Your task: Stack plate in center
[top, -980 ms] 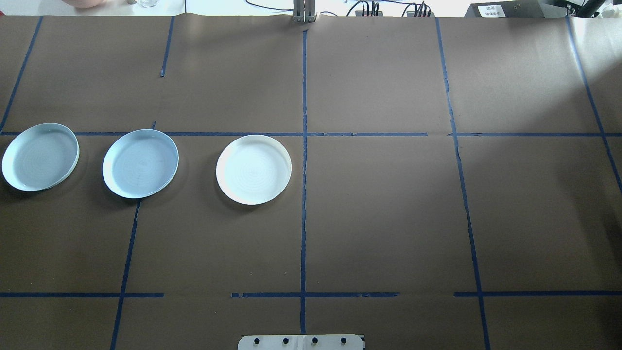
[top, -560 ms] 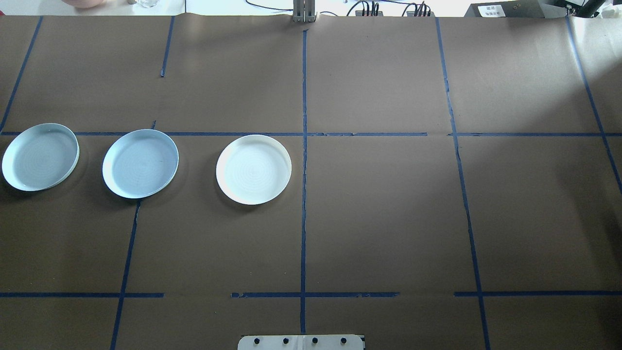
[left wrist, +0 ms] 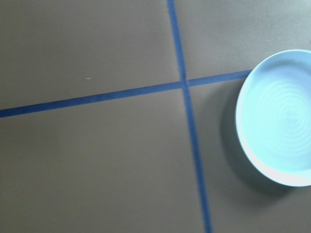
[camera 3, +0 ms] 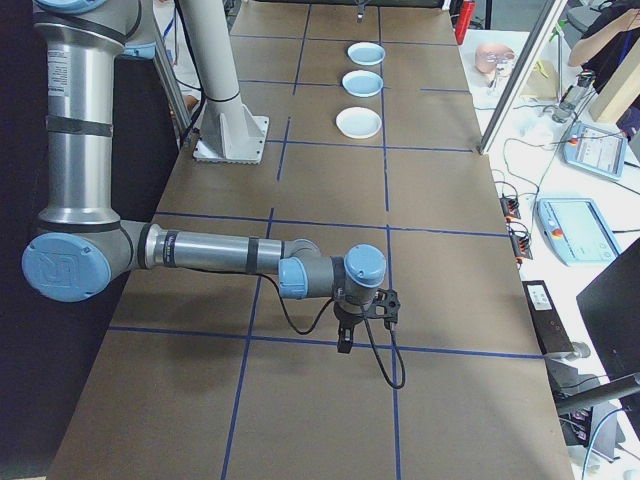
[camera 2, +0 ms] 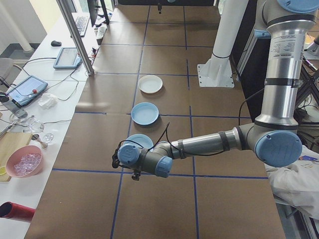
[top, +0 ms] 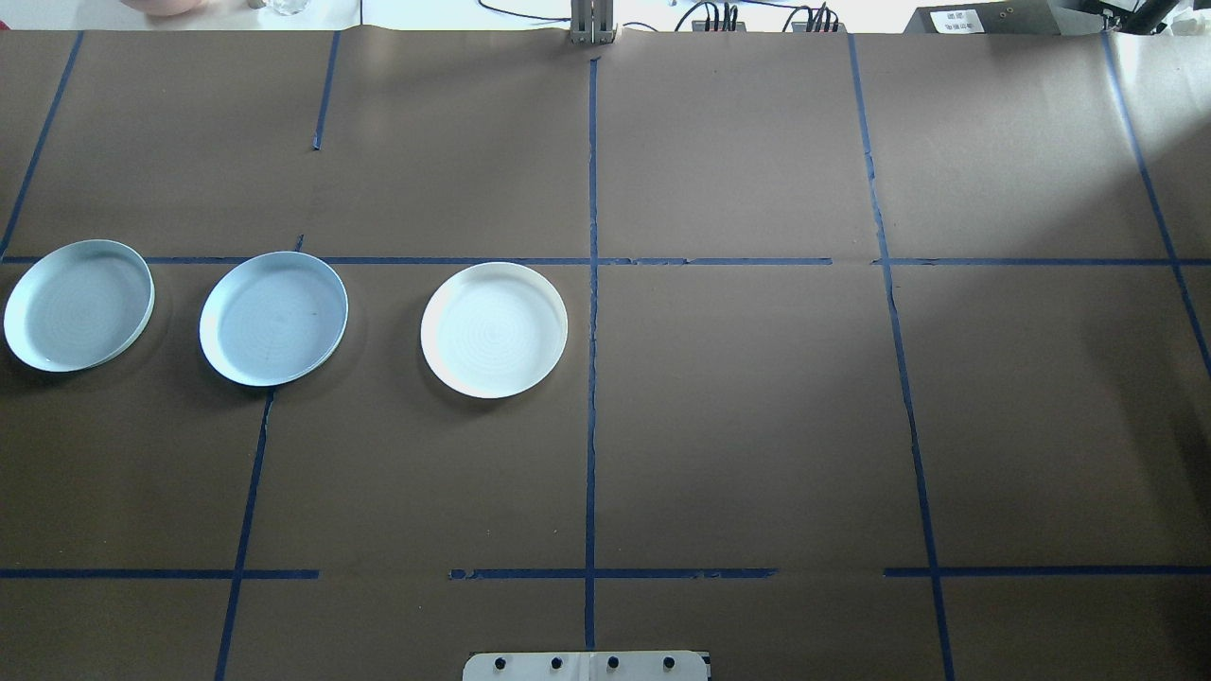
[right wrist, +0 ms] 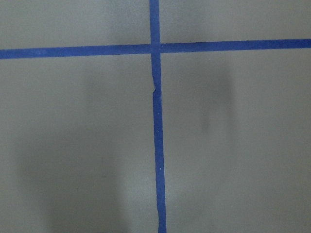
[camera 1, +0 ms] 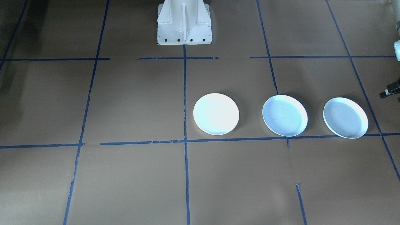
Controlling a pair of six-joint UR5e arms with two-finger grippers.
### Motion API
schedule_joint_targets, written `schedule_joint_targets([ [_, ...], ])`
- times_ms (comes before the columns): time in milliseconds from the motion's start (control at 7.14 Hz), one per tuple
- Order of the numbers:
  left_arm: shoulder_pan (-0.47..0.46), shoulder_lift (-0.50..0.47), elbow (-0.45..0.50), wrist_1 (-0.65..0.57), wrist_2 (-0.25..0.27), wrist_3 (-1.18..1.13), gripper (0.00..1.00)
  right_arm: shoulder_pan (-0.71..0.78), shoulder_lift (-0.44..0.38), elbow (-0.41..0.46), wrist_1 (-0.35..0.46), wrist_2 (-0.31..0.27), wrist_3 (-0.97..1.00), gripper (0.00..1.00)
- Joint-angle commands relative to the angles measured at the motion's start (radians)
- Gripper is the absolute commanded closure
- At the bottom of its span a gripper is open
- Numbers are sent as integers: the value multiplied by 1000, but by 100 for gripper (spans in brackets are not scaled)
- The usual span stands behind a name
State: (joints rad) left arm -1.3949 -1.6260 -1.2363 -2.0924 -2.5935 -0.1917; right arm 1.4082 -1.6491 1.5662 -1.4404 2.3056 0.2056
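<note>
Three plates lie in a row on the brown table. The middle one, the center (top: 273,318) (camera 1: 285,115) (camera 2: 145,113), is pale bluish with a raised rim and faint rings. A similar bluish plate (top: 78,305) (camera 1: 345,117) (left wrist: 279,131) lies to its left in the overhead view. A brighter white plate (top: 494,329) (camera 1: 216,113) lies to its right. My left gripper (camera 2: 133,174) hangs beyond the outer bluish plate; I cannot tell if it is open or shut. My right gripper (camera 3: 345,340) hangs far from the plates; its state cannot be told.
Blue tape lines (top: 591,378) split the table into squares. The robot's white base (camera 1: 184,23) stands at the table's edge. Tablets, cables and a pink bowl (camera 2: 24,163) sit on the side bench beyond the table.
</note>
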Motion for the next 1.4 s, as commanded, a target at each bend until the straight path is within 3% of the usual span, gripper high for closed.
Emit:
schedule_joint_targets([
  [0, 47, -83, 104, -34, -2, -75, 0, 0, 0, 0, 0, 0, 0, 0],
  [280, 54, -158, 214, -32, 6, -78, 0, 0, 0, 0, 0, 0, 0, 0],
  [840, 152, -179, 222, -40, 6, -113, 3, 0, 0, 0, 0, 0, 0, 0],
  [1120, 157, -178, 225, -32, 29, -111, 21, 0, 0, 0, 0, 0, 0, 0],
  [1260, 160, -178, 225, -31, 50, -109, 48, 0, 0, 0, 2, 0, 0, 0],
])
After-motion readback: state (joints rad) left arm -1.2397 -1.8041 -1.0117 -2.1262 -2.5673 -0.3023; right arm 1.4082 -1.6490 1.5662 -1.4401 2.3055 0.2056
